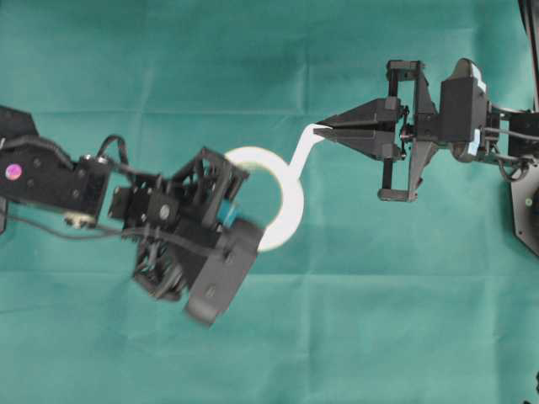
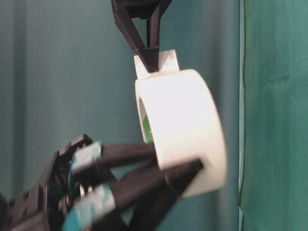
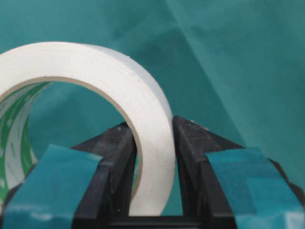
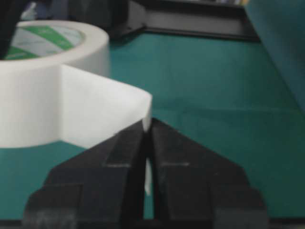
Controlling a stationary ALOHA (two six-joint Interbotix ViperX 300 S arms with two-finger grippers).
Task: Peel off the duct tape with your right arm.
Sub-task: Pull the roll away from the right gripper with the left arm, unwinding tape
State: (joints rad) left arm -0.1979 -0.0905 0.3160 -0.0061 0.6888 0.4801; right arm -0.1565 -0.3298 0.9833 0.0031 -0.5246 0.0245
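The duct tape (image 1: 282, 206) is a white roll with a green-and-white striped core, held above the green cloth. My left gripper (image 1: 240, 210), with teal strips on its fingers, is shut on the roll's wall (image 3: 152, 143), one finger inside the ring and one outside. From the roll a short white tab (image 1: 305, 145) runs up and right to my right gripper (image 1: 325, 130). Its plain black fingers are shut on the tab's end (image 4: 109, 112). In the table-level view the roll (image 2: 185, 130) hangs below the right gripper (image 2: 150, 60) and over the left fingers (image 2: 144, 185).
Green cloth (image 1: 354, 320) covers the whole table. A black frame (image 4: 190, 21) runs along the table's far edge in the right wrist view. A dark base (image 1: 526, 210) stands at the right edge of the overhead view.
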